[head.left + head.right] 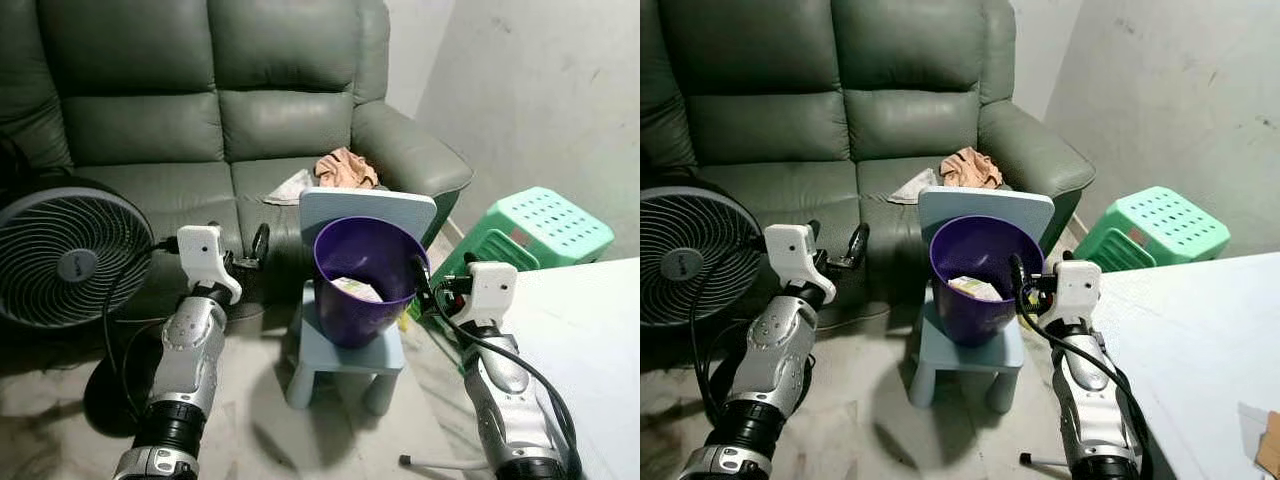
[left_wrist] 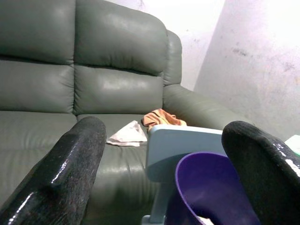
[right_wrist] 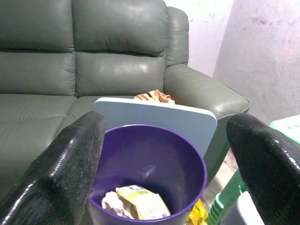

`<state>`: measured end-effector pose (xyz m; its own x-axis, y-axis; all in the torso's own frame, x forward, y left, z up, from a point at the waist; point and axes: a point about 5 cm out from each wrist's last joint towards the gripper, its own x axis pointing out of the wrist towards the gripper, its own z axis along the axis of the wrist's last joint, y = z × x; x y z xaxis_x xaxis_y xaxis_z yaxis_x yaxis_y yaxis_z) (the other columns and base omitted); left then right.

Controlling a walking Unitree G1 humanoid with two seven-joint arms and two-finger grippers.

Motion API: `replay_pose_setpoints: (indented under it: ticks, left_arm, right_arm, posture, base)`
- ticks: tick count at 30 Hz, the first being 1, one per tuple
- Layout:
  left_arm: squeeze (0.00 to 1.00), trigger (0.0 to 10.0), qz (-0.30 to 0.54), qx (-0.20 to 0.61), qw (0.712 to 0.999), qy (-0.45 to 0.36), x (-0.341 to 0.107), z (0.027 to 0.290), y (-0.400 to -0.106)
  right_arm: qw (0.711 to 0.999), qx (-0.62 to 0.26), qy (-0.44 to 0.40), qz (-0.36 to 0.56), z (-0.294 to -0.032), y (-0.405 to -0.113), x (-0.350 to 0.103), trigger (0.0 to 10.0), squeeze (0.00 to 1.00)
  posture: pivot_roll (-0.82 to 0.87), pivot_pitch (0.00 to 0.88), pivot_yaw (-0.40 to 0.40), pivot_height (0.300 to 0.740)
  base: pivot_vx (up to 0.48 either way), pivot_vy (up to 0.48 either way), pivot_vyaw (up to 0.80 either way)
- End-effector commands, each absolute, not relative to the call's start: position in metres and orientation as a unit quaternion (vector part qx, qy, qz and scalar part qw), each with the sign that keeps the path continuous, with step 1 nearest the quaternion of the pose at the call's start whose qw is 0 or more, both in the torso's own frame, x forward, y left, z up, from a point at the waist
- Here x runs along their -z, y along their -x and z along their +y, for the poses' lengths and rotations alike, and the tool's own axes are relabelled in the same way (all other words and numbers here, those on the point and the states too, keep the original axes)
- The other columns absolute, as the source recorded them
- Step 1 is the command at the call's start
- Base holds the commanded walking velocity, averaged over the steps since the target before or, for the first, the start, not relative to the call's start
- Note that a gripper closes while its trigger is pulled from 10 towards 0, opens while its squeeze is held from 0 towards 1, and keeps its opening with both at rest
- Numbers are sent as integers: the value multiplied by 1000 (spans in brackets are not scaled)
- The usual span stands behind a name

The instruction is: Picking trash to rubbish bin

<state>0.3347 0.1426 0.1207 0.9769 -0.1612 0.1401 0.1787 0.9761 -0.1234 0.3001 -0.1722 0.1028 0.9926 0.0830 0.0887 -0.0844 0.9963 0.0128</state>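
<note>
**Trash seen inside the purple bin, both grippers spread and empty**

The trash (image 3: 136,202), crumpled paper and a small carton, was seen at the bottom of the purple bin (image 1: 365,280), just ahead of and below the right gripper (image 1: 422,283), whose fingers were spread apart. The bin was stood on a pale blue child's chair (image 1: 345,355). The left gripper (image 1: 245,255) was held released, nothing grasped, before the green sofa (image 1: 200,110).

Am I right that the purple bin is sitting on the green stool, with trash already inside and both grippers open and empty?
Not quite. The purple bin stands on the small light blue chair, not the green stool, which is off to the robot's right; the left eye view shows this. The rest holds: trash lies inside, and the left gripper and right gripper are open and empty.
</note>
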Motion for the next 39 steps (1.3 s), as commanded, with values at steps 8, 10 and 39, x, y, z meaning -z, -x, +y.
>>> replay_pose_setpoints:
  ticks: [8,10,39]
  left_arm:
    - [0,10000,-70,87,992,65,-126,140,-337]
    - [0,10000,-70,87,992,66,-126,140,-337]
    - [0,10000,-70,89,991,77,-125,140,-336]
  right_arm:
    - [999,-34,-3,-41,-176,-300,-104,10000,0]
    - [999,-34,-3,-40,-176,-300,-104,10000,0]
    - [998,-44,-11,-50,-174,-300,-106,10000,0]
  posture:
    - [-19,0,-77,740]
    - [-19,0,-77,740]
    - [-14,0,-81,740]
  base:
    - [0,0,-644]
    - [0,0,-638]
    - [0,0,-286]
